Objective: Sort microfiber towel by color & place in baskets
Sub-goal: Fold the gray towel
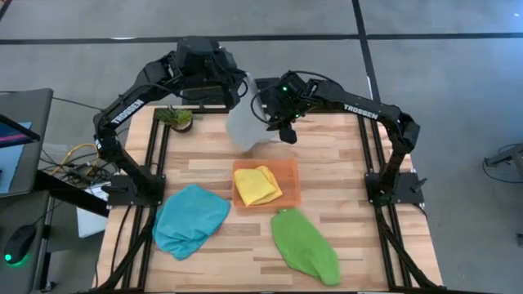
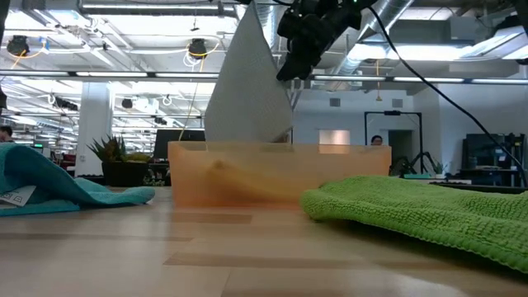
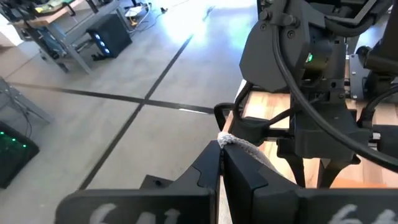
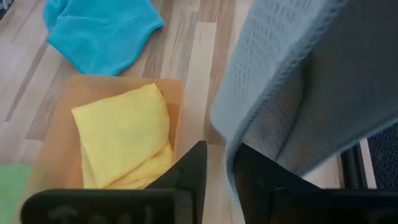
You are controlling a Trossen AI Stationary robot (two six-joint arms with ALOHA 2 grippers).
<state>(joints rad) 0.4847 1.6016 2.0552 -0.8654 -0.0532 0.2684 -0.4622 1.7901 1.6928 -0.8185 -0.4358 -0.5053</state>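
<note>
On the near part of the wooden slatted worktop (image 1: pixel 327 155) lie two loose microfiber towels: a crumpled green towel (image 1: pixel 304 245) to the right and a bunched teal towel (image 1: pixel 189 219) to the left, the teal one carrying a small white tag (image 2: pixel 15 196) whose print is too small to read. Between and just beyond them sits the shallow orange rectangular tray (image 1: pixel 290 181), and folded inside it is a yellow microfiber towel (image 1: pixel 257 185), resting towards the tray's left side.

Farther back, above the worktop's far edge, a pale grey microfiber towel (image 1: pixel 243 124) hangs in the air. The left gripper (image 3: pixel 222 149) has its fingers clamped shut on a top corner of the grey towel. The right gripper (image 1: pixel 284 129) is just right of the cloth; in the right wrist view its fingers (image 4: pixel 189 173) stand slightly apart with the towel's hanging edge at the gap between them, and I cannot tell whether they pinch it.

At the far left corner stands a small green potted plant (image 1: pixel 176 118). Both dark arms bear white "TROSSEN" lettering (image 1: pixel 359 109).
</note>
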